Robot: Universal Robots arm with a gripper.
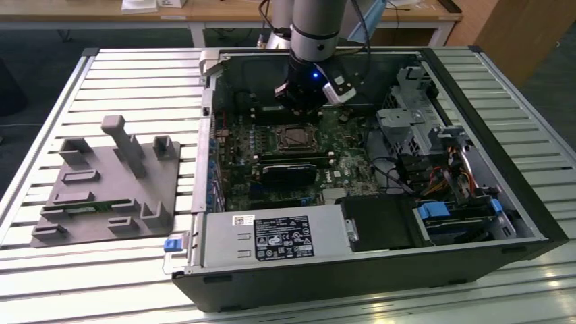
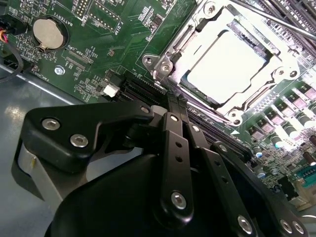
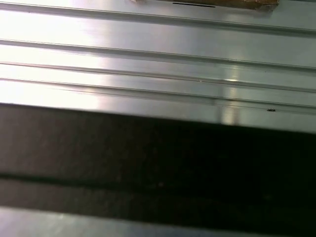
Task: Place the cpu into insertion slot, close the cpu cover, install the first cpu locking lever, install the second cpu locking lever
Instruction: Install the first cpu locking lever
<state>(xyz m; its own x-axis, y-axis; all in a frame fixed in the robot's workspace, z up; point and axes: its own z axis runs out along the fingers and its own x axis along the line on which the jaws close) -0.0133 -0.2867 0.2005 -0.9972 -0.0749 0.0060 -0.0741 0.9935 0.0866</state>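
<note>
Scanning from nine o'clock in the exterior view, there's a grey moulded plastic fixture block (image 1: 108,182) sitting on the slatted aluminium counter (image 1: 135,74), well apart from the action. Across to the middle, the open black computer tower case (image 1: 360,277) lies on its side with the green motherboard (image 2: 123,44) facing up. The arm comes in from twelve o'clock, with its black gripper (image 1: 311,98) down inside the case, just on the twelve o'clock side of the socket.

In the second wrist view the black fingers (image 2: 170,143) are pressed together with nothing visible between them. Their tips are just beside the socket's edge; touching or not, I cannot tell. A round silver coin battery (image 2: 49,32) sits elsewhere on the board.

Now the prize: the small flat square silvery cpu (image 2: 227,61) is seated in the square metal-rimmed insertion slot (image 2: 157,63). The thin silvery metal cpu cover (image 2: 256,96) lies down over it, and the chip's face shows through its window. A thin metal lever rod (image 2: 276,19) runs past the socket; latched or free, I can't tell.

By my read, the chip is light, stiff and fragile, one for edge-only handling, though it's framed in now. The cover looks like thin springy sheet, so press on its rim. The levers look like stiff, slippery spring wire, best taken at the bent end.

Out at three o'clock are grey metal drive bays (image 1: 405,128) and coloured cables (image 1: 432,179).
</note>
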